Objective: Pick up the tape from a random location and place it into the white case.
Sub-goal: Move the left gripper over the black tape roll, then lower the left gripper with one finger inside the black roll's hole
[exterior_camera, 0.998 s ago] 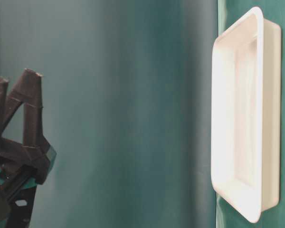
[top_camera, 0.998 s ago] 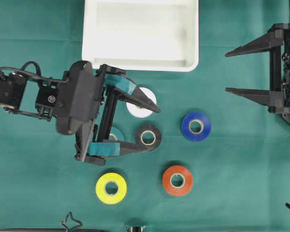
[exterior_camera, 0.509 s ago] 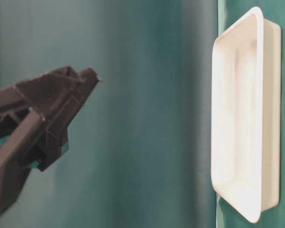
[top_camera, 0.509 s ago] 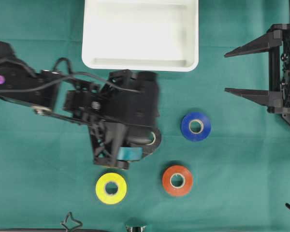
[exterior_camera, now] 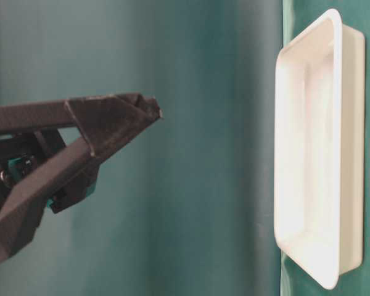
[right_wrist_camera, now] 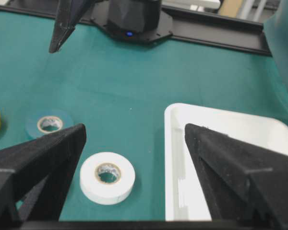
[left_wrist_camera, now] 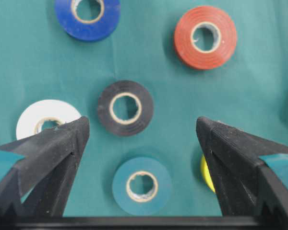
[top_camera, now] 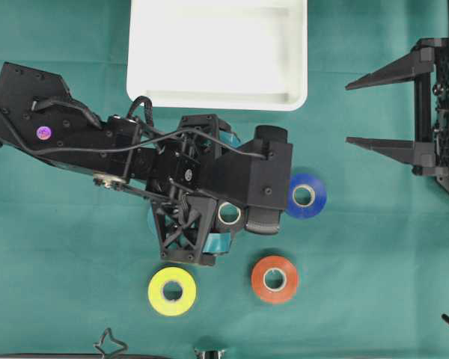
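Six tape rolls lie on the cloth: blue (left_wrist_camera: pixel 87 16), red (left_wrist_camera: pixel 205 37), black (left_wrist_camera: pixel 125 108), white (left_wrist_camera: pixel 44 120), teal (left_wrist_camera: pixel 141 186), yellow (top_camera: pixel 172 291); one white case (top_camera: pixel 217 52)

surface: green cloth (top_camera: pixel 374 247) | far edge: black rail (right_wrist_camera: pixel 216 24) | light: even, soft shadows

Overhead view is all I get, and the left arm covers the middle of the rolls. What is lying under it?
Observer: The left wrist view shows a teal roll lying flat, framed between the fingers of the left gripper.
Operator: Anything else hidden there?
Observer: A black roll lies just beyond the teal one, apart from it.
Operator: And a white one?
Observer: Yes, the white roll peeks from behind one finger; the right wrist view shows it flat beside the white case, not touching it.
Operator: Is anything gripped?
Observer: No, the fingers stand wide open.
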`<action>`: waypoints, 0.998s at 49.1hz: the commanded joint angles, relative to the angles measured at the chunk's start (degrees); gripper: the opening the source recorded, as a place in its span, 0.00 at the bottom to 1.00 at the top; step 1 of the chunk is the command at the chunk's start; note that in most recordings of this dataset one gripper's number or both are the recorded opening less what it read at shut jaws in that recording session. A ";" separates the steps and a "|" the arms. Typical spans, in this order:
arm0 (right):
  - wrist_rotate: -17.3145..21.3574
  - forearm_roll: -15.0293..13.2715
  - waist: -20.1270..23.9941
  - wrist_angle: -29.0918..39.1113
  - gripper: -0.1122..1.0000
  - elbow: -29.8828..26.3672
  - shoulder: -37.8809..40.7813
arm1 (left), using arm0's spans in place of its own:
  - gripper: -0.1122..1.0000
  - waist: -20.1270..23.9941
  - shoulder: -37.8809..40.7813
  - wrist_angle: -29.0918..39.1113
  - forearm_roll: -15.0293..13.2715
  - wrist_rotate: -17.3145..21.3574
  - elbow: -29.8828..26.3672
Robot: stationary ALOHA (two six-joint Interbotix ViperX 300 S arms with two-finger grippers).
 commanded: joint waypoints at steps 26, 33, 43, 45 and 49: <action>0.00 0.00 -0.09 0.18 0.93 -1.58 0.18 | 0.99 -0.26 -1.05 -0.18 0.18 -0.18 -0.88; 0.00 -0.09 -0.09 0.26 0.93 -1.58 0.26 | 0.99 -0.18 -1.05 -0.26 0.09 -0.18 -0.88; 0.00 -0.09 -0.09 0.18 0.93 -1.58 0.18 | 0.99 -0.18 -1.05 -0.35 0.09 -0.18 -0.35; 0.00 -0.09 -0.09 0.26 0.93 -1.58 0.26 | 0.99 -0.18 -1.05 -0.35 0.09 -0.18 -0.35; 0.00 -0.09 -0.09 0.18 0.93 -1.58 0.35 | 0.99 -0.18 -1.05 -0.35 0.18 -0.18 -0.26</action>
